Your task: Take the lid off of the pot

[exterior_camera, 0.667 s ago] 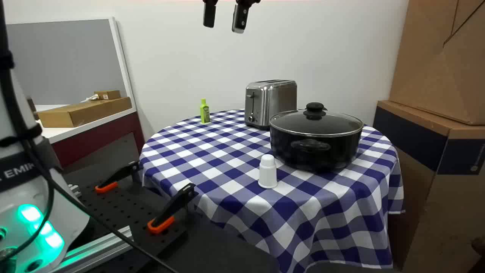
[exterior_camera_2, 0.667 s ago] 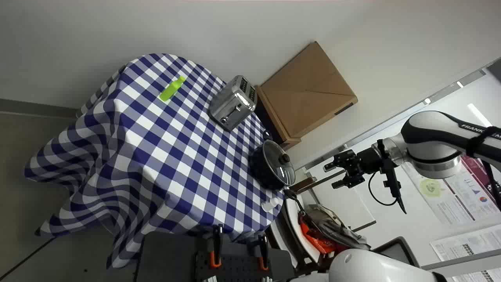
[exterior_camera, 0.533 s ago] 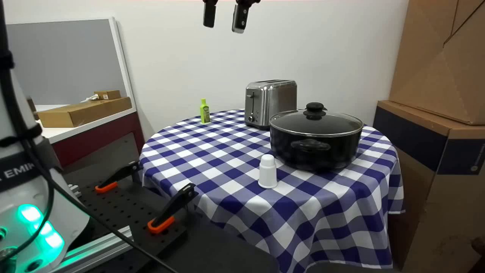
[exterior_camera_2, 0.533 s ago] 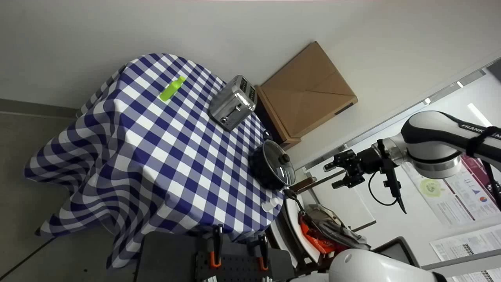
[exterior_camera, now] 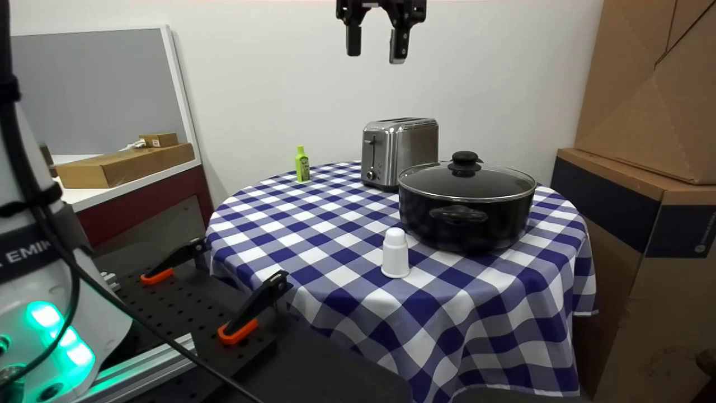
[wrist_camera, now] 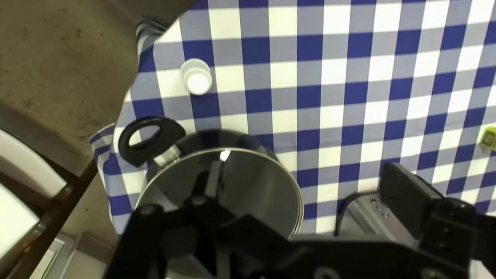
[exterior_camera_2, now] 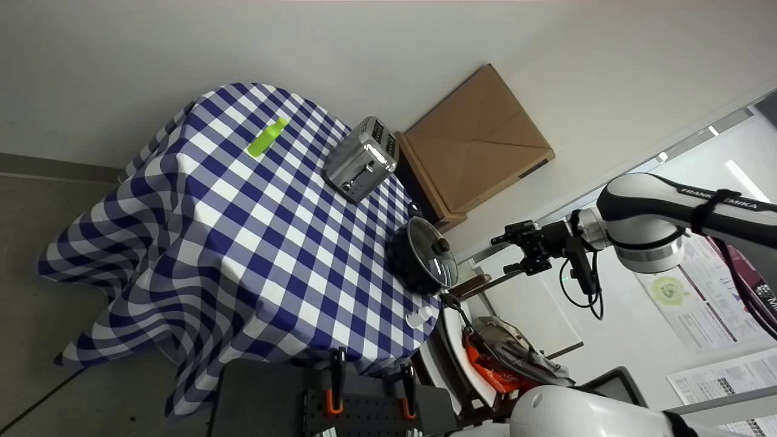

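Hand is hovering well above the worktop, fingers standing spread, gripping nothing. Lid is sitting on the pot, covering it. Judging task barely beginning: closing on the knob and lifting the lid clear are both remaining.

Hand at top centre, jaws apart. Lid on pot, right of centre. Toaster near frame middle.

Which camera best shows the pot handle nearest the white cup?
The wrist view: it shows the handle from above, with tablecloth visible through its opening. Both exterior views show it as a dark shape, its opening hard to make out.
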